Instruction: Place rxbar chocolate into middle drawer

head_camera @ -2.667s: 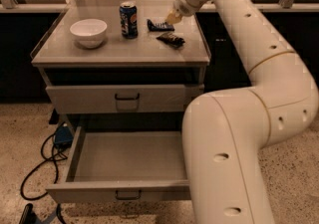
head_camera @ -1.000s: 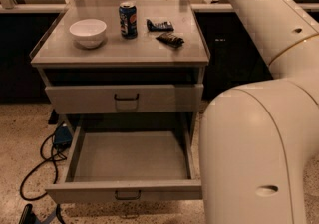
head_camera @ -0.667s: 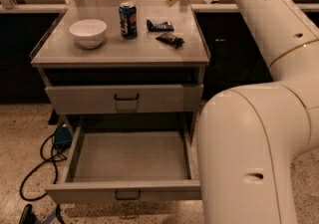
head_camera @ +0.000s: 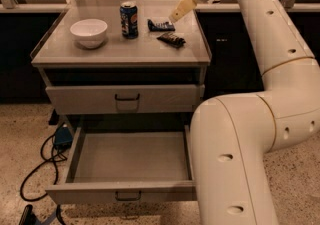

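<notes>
The rxbar chocolate [head_camera: 171,40], a small dark crumpled wrapper, lies on the cabinet top near its right edge. My gripper [head_camera: 180,9] hangs in the air just above and behind it, over the back right of the top, touching nothing. The middle drawer [head_camera: 128,196] is pulled wide open below, and its grey interior holds nothing.
A flatter dark packet with light print [head_camera: 161,24] lies just behind the rxbar. A blue soda can [head_camera: 129,19] and a white bowl [head_camera: 89,32] stand to the left. The upper handled drawer [head_camera: 125,99] is closed. My arm's bulky white links [head_camera: 235,159] fill the right foreground. Cables [head_camera: 42,161] lie on the floor at left.
The gripper, raised off the cabinet top earlier, has moved up and slightly right over the last second. Nothing on the cabinet has moved.
</notes>
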Tool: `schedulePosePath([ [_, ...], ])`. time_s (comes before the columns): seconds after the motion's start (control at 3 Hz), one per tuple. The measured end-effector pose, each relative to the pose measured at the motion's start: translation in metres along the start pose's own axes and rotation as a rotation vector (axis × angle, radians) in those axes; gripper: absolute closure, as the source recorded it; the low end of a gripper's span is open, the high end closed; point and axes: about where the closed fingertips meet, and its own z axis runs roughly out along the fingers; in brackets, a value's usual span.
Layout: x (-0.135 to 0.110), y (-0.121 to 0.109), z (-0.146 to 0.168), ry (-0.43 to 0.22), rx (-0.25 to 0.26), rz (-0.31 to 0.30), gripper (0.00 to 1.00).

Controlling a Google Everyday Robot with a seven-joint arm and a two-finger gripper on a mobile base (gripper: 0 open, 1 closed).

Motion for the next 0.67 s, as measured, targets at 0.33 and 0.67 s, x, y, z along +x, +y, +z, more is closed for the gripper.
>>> schedulePosePath([
  [0.33, 0.0088, 0.0171, 0.0022, 0.037, -0.065, 0.002, 0.00],
  [0.67, 0.0090, 0.0172, 0.0023, 0.037, -0.065, 0.002, 0.00],
])
